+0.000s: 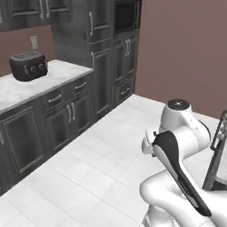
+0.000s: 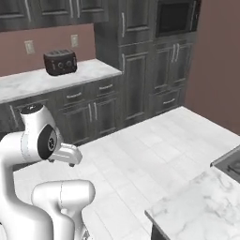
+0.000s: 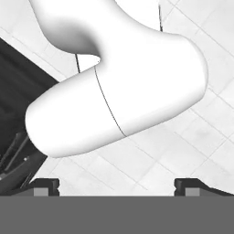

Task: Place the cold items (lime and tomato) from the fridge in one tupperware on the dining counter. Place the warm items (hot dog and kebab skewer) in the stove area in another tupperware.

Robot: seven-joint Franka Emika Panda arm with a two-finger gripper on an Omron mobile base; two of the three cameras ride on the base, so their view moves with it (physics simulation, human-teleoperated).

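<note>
White marble is topping the long counter (image 1: 26, 91) that is running along the back wall, and a dark toaster (image 1: 29, 66) is sitting on it near the wall, beneath an outlet (image 1: 34, 42). Dark grey cabinets (image 1: 66, 115) are standing under that counter, and tall cabinets with a built-in oven (image 2: 176, 18) are rising beside them. The white arm (image 1: 177, 146) is folding over the pale tiled floor (image 2: 150, 154), well apart from the toaster. In the hand view the gripper (image 3: 117, 187) is pointing down at the floor tiles, its jaws standing wide apart and holding nothing, with the two dark fingertips (image 3: 45, 186) showing at the lower corners. A second marble counter (image 2: 201, 206) is appearing at the lower right of the right base view, with the edge of a dark stove (image 2: 230, 165) behind it. Where the lime, tomato, hot dog, kebab skewer and tupperware are lying cannot be told from these views.
</note>
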